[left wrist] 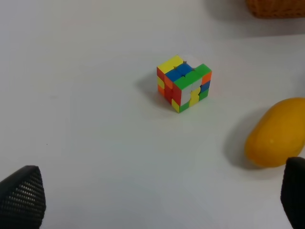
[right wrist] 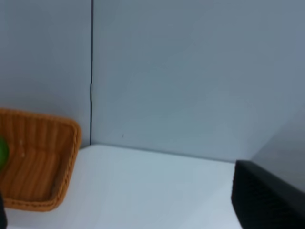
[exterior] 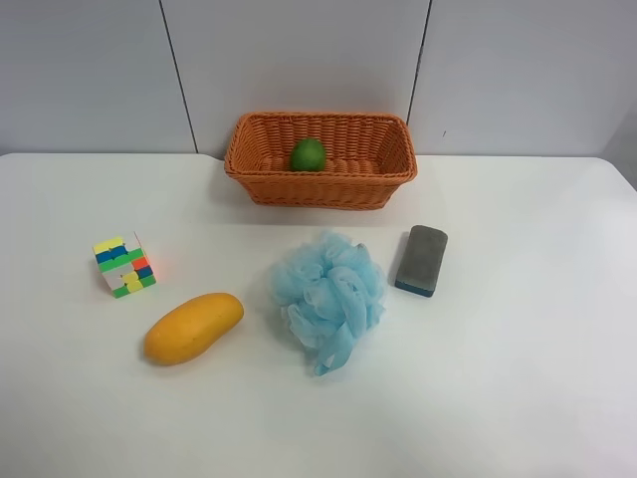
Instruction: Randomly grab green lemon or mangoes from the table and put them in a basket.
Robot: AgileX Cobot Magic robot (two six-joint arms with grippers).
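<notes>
One fruit is already in place: the lemon (exterior: 308, 154) is seen inside the basket (exterior: 320, 189), at the upper middle of the high view. The mango (exterior: 193, 328) is not yet taken. It lies on the surface (exterior: 518, 378) at the lower left of that view, just below and right of the cube (exterior: 123, 265) and left of the puff (exterior: 328, 299). The step in hand is therefore judged to be the approach to the mango.

The left tool (left wrist: 159, 198) is spread wide and nothing is held in it. In its own view the mango (left wrist: 279, 138) is found near one side of the gap, not within it, and the cube (left wrist: 184, 82) is further ahead. The right tool (right wrist: 138, 210) appears also parted and empty, and it is pointed toward one end of the basket (right wrist: 38, 162), well apart from the mango.

For the next move, the left tool should be shifted sideways until the mango is centred in the gap, turned so that it closes across the narrow width, and then lowered. The cube should not be pushed.
</notes>
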